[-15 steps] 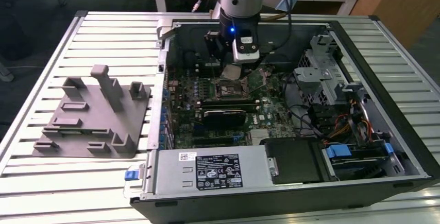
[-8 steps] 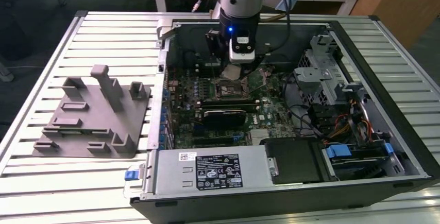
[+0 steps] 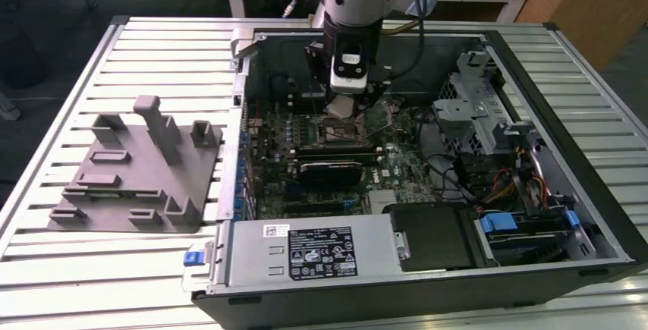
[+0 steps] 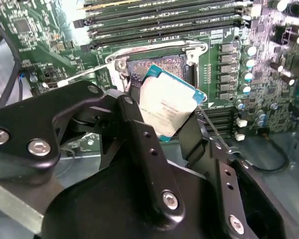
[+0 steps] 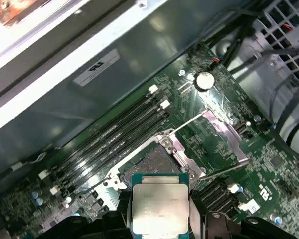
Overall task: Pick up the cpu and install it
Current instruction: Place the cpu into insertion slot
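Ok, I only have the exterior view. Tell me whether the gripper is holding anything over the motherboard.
Observer: Yes. In the second wrist view the gripper is shut on the cpu, clamping it by two opposite edges.
Operator: Check the socket for me.
Observer: In the first wrist view the socket is open. Its metal load plate is swung aside and nothing sits in it.
Operator: Say whether the cpu is down yet.
Observer: Not seated. In both wrist views it hangs above the socket, silvery top facing the cameras.
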Tool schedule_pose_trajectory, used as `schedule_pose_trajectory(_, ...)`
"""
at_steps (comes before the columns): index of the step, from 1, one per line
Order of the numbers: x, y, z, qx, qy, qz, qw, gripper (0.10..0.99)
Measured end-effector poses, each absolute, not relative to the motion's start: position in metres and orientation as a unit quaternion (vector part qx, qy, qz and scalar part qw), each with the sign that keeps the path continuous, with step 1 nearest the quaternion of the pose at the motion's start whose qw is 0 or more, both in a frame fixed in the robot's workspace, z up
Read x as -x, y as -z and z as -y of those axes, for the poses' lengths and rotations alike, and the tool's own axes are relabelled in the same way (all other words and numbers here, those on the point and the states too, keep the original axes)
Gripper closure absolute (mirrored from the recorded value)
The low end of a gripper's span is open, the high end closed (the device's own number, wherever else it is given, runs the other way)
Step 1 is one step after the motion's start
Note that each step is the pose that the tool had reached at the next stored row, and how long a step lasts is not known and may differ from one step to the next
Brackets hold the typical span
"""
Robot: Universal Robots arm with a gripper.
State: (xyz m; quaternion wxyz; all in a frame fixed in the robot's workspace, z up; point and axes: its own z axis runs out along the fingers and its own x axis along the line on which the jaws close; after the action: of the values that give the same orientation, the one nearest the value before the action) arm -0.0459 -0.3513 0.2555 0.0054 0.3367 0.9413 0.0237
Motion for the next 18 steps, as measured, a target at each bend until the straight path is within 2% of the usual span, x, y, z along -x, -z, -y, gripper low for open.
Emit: schedule_pose_trajectory(18, 0.0459, -0.2554, 0.3514, -0.437, -0.023, -0.899, 0.008, 0.545)
